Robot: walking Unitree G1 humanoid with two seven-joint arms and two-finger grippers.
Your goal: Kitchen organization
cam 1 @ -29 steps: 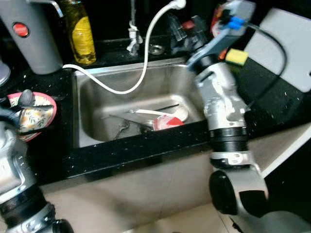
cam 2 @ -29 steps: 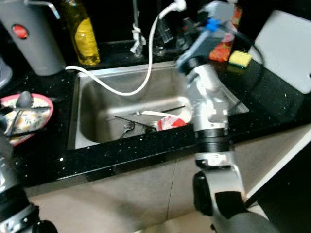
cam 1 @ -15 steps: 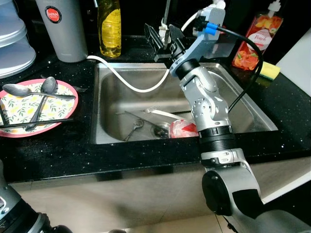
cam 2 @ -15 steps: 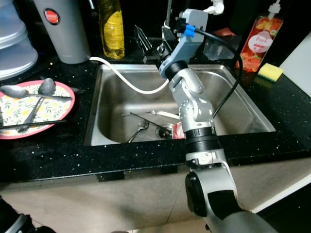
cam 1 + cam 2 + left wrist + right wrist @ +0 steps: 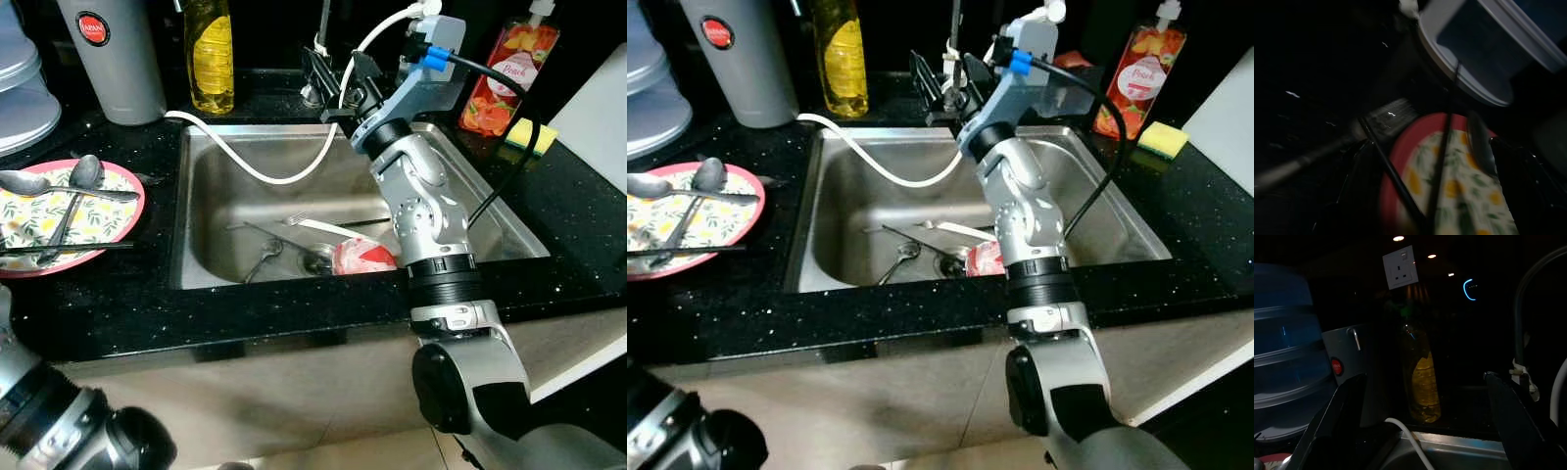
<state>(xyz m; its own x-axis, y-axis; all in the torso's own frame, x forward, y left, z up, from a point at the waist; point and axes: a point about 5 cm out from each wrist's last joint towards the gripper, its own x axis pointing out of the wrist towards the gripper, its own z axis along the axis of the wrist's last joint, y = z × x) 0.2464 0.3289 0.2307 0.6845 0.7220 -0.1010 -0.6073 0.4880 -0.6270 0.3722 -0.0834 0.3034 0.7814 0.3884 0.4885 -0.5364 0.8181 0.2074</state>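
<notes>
Right gripper [image 5: 336,80], fingers spread and empty, points across the sink [image 5: 196,264] toward the bottle [image 5: 211,54].

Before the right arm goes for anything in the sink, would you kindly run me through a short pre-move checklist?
1. Right gripper open, empty: ok.
2. Gripper over the sink's back edge, near the faucet: not ok, tight.
3. White hose draped across the sink: not ok, snag risk.
4. Cutlery and red-patterned bowl at the drain visible: ok.
5. Floral plate with spoons flat on the counter: ok.
6. Left gripper: cannot tell.
</notes>
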